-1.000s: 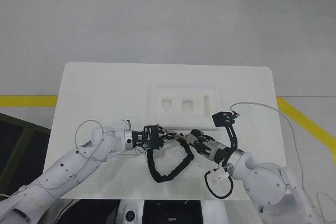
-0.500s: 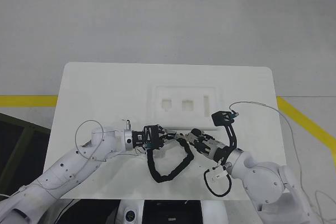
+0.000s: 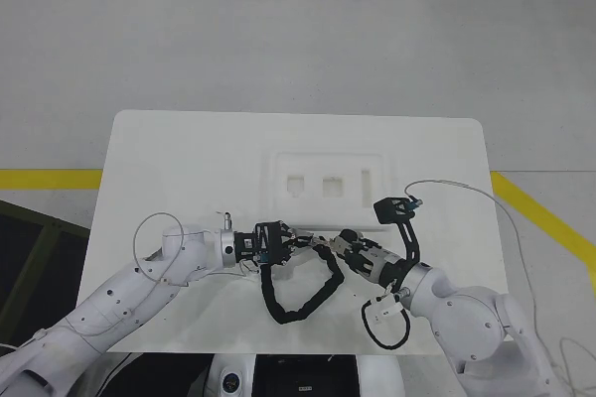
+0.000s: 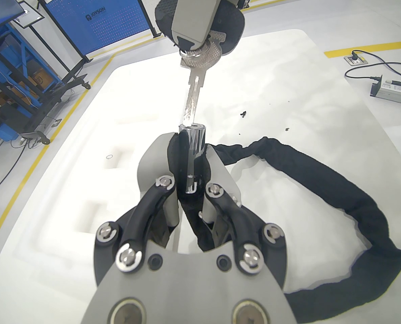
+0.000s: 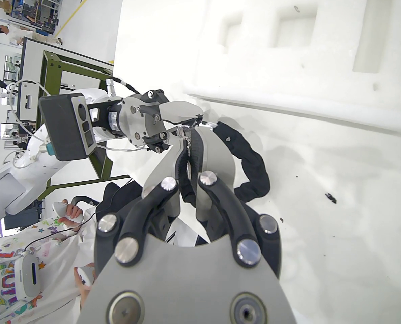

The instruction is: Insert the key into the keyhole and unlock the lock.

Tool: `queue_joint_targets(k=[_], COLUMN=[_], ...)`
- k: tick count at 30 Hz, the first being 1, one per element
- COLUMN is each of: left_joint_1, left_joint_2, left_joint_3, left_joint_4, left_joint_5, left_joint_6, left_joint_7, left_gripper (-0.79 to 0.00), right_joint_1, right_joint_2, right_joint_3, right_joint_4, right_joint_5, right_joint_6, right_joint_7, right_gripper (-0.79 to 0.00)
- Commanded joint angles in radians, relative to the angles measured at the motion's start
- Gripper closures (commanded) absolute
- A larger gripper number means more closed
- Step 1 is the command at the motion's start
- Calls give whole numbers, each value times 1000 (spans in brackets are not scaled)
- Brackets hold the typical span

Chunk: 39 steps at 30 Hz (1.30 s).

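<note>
The key (image 4: pixel 196 82) is being pinched by its bow in the right end effector (image 4: pixel 207 40), closed tight on it. The blade is pointing down at the lock (image 4: pixel 193 139), and its tip is touching the end face at the keyhole (image 4: pixel 196 125), with nearly the whole blade outside. The left end effector (image 4: pixel 187 160) is clamping the chrome lock cylinder between closed fingers.

Both are meeting over the near-middle of the surface (image 3: pixel 179 169). Bare room is lying to either side.

The black-sleeved chain (image 4: pixel 338 183) is looping from the lock toward the near edge (clear of the key's line). A foam tray (image 3: pixel 278 194) is sitting just beyond, and dark specks (image 4: pixel 243 113) are lying nearby.
</note>
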Motion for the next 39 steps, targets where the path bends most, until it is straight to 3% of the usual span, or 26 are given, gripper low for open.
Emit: queue_joint_targets(k=[1,24,39], left_joint_1=[0,0,0], left_joint_2=[0,0,0], left_joint_3=[0,0,0], left_joint_4=[0,0,0], left_joint_5=[0,0,0], left_joint_6=[0,0,0], left_joint_7=[0,0,0], left_gripper=[0,0,0], right_joint_1=[-1,42,105], right_joint_2=[0,1,-11], right_joint_3=[1,-16,-122], right_joint_4=[-1,2,19], right_joint_5=[-1,-13,-69], right_joint_6=[1,18,67], right_joint_7=[2,45,45], right_gripper=[0,0,0])
